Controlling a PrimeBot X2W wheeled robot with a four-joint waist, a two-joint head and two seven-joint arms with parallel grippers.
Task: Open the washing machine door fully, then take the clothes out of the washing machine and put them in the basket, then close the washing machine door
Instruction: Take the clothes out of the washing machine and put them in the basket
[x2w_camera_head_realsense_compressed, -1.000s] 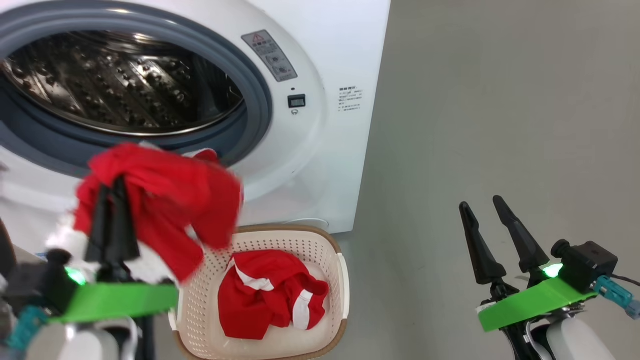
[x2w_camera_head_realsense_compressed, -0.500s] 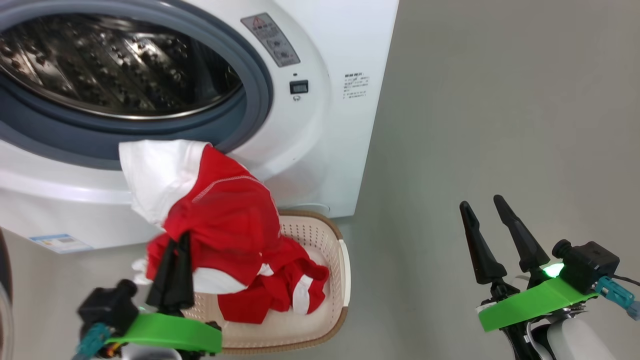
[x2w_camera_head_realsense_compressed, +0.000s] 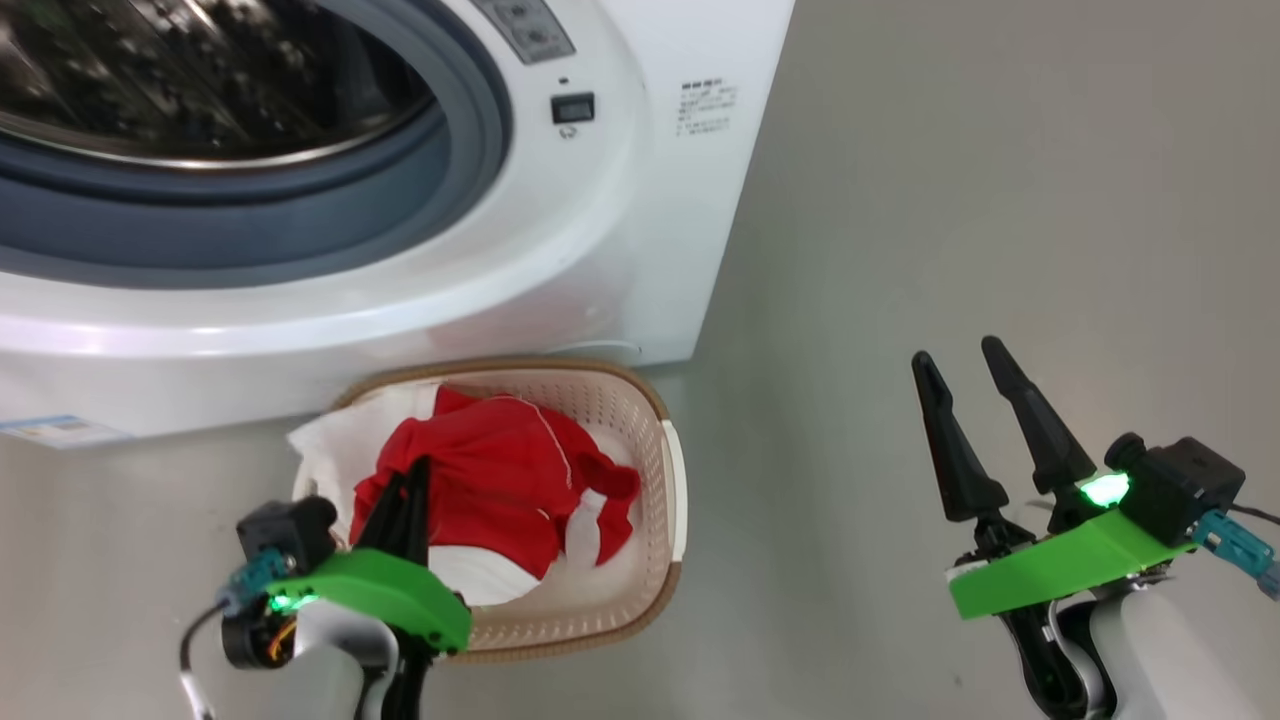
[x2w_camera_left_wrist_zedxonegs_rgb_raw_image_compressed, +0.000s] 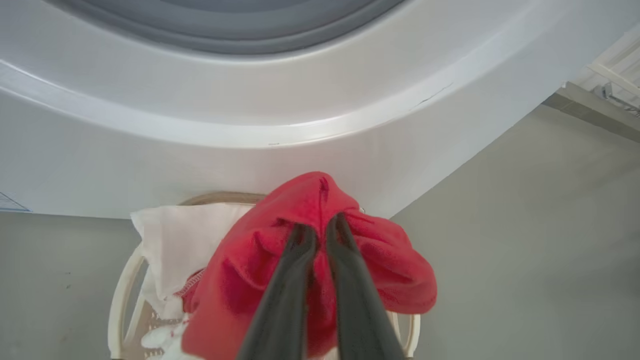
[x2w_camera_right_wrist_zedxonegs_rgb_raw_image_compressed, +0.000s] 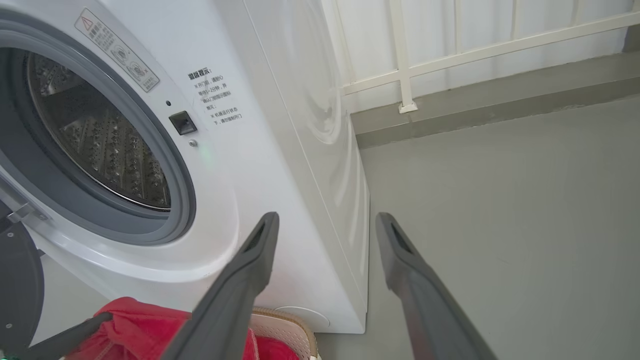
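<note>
**Desk:** What is hard to make out?

**Caption:** Your left fingers (x2w_camera_head_realsense_compressed: 410, 510) are clenched on the clothes (x2w_camera_head_realsense_compressed: 500, 470), their tips buried in red fabric. The washing machine (x2w_camera_head_realsense_compressed: 620, 230) runs off the head view's top and left edges, leaving the lower arc of its steel drum (x2w_camera_head_realsense_compressed: 200, 70). The washing machine door (x2w_camera_right_wrist_zedxonegs_rgb_raw_image_compressed: 15, 285) is cut off to a dark curved edge at the lower left of the right wrist view.

**Desk:** And the basket (x2w_camera_head_realsense_compressed: 672, 480)?

**Caption:** It stands on the floor (x2w_camera_head_realsense_compressed: 950, 200) just in front of the machine, holding red-and-white garments that hide its bottom. A white part drapes over its left rim. Your right fingers (x2w_camera_head_realsense_compressed: 950, 450) stand spread, grasping nothing, well apart from it.
</note>
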